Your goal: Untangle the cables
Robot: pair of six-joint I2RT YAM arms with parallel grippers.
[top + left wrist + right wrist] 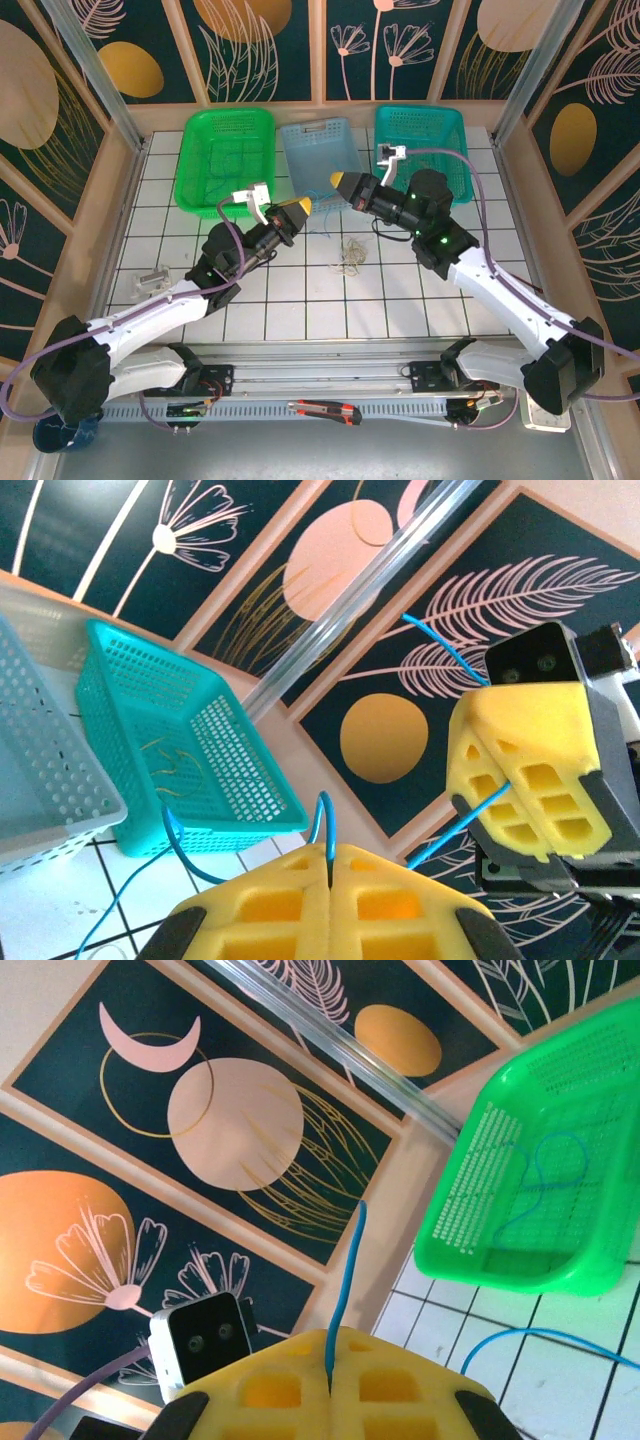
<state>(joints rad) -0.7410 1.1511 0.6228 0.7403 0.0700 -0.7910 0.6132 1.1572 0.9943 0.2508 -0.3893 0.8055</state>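
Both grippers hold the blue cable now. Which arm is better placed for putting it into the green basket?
Left, most likely. The left gripper is shut on the blue cable and stands nearer the green basket; the right gripper, also shut on it, would have to reach across.

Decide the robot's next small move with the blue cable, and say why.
Probably ease the hands apart: the left hand and right hand are both shut on the blue cable, close together near the tangle, so separating them should draw it free.
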